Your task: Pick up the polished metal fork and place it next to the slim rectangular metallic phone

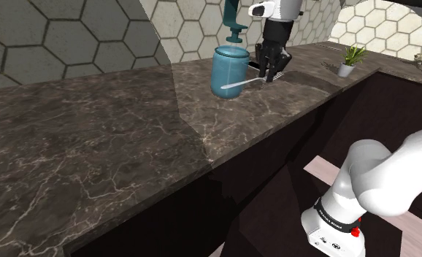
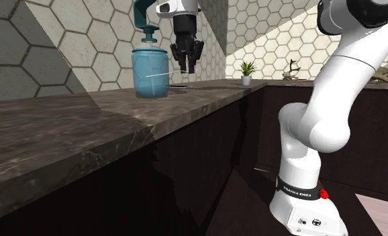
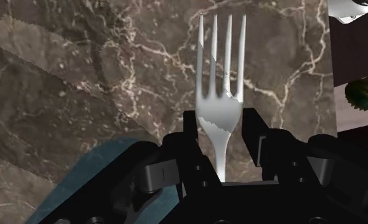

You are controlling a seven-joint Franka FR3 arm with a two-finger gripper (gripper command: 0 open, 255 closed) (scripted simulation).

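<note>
The dark, white-veined marble counter (image 1: 114,139) stretches from near to far below a wall of grey hexagon tiles (image 1: 71,36). The white arm (image 1: 385,175) rises at the shoulder view's near right and comes down over the far part of the counter. A teal lidded jar (image 1: 230,71) stands upright there, just to the left of the pincer (image 1: 269,76) in the shoulder view. The black pincer points downward and is closed on the base of the head of the pale, shiny fork (image 3: 221,108). In the wrist view its 2 fingers (image 3: 190,127) clasp the base of the head from either side, and the 4 tines reach out past the fingertips over the marble. In the second exterior view the fork (image 2: 160,72) is held clear above the counter. It lies nearly level, tilted slightly down toward its free end, and crosses in front of the jar (image 2: 150,70). Farther along the counter, well apart to the right of the pincer, stands a small green plant in a white pot (image 1: 350,61).
</note>
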